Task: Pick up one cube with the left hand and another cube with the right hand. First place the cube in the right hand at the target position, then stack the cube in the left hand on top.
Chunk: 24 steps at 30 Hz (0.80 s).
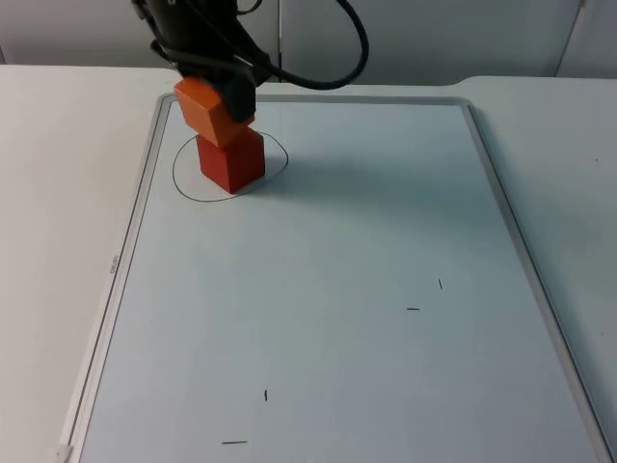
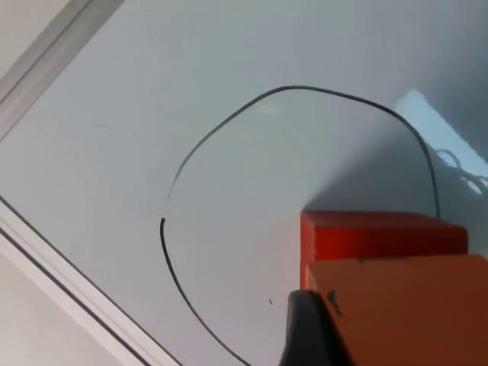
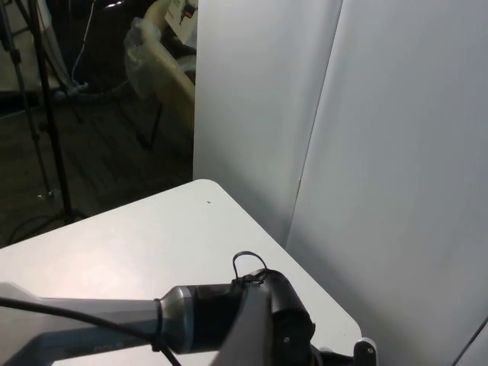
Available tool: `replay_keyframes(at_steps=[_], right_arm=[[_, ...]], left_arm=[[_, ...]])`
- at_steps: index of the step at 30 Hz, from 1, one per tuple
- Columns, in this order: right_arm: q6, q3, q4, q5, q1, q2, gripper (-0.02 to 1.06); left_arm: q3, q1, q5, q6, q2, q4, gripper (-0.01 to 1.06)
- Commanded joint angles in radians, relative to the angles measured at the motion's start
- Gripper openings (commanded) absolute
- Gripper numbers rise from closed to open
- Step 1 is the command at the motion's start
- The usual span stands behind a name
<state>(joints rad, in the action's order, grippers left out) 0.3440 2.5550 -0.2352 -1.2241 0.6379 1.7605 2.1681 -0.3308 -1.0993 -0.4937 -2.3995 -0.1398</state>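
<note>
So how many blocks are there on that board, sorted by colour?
Orange cube: 1, held in the left gripper just above the red one.
Red cube: 1, standing inside the drawn circle on the whiteboard.
Total: 2 cubes.

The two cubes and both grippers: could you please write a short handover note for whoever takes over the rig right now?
Left gripper: shut on the orange cube, holding it right above the red cube; whether the two cubes touch cannot be told.
Right gripper: its arm waits away from the whiteboard, pointed at the partition wall.
Red cube: stands inside the drawn circle, the target position.
Done: both cubes picked up, red cube placed.
Left: set the orange cube squarely on the red one, open the left gripper, withdraw.
</note>
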Motion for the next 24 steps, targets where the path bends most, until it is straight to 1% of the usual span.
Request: replay_keyframes(at_steps=[1,5,12,22,23,24], right_arm=[[0.008,-0.005,-0.008,0.003,-0.001,-0.001,0.77],[0.008,-0.005,-0.008,0.003,-0.001,-0.001,0.77],[0.008,-0.005,-0.006,0.003,-0.001,-0.001,0.77],[0.008,-0.005,0.002,0.003,-0.001,-0.001,0.77],[0.008,-0.005,0.002,0.003,-0.001,-0.001,0.77],[0.008,-0.005,0.002,0.003,-0.001,-0.001,0.77]], left_arm=[[0.011,-0.001,0.012,-0.005,0.003,-0.015,0.0],[0.011,-0.001,0.012,-0.005,-0.004,-0.015,0.0],[0.011,-0.001,-0.027,-0.005,-0.043,-0.02,0.0],[0.011,-0.001,-0.001,-0.005,-0.043,-0.043,0.0],[0.011,-0.001,0.005,-0.005,-0.043,-0.045,0.01],[0.011,-0.001,0.009,-0.005,-0.043,-0.047,0.05]])
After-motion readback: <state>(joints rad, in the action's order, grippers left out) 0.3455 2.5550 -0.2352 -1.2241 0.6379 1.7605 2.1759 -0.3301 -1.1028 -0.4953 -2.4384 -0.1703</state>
